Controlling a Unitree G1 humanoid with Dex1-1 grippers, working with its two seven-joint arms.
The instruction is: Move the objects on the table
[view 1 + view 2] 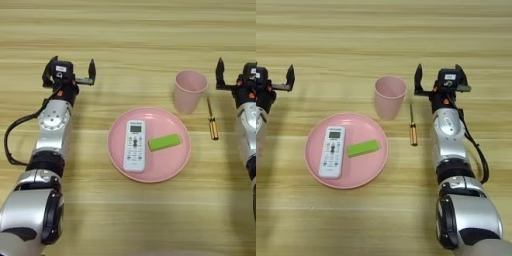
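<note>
- Resting on the counter (125, 30), a pink plate (177, 162) carries the green block (164, 142) and, just left of it, a white remote control (134, 146).
- Standing upright just beyond the plate's far right rim is the pink cup (390, 96), mouth up.
- An orange-handled screwdriver (413, 129) lies just right of the cup, apart from it.
- The left hand (70, 74) hovers well left of the plate, fingers spread, holding nothing.
- The right hand (439, 80) sits right of the screwdriver, fingers spread, holding nothing.
</note>
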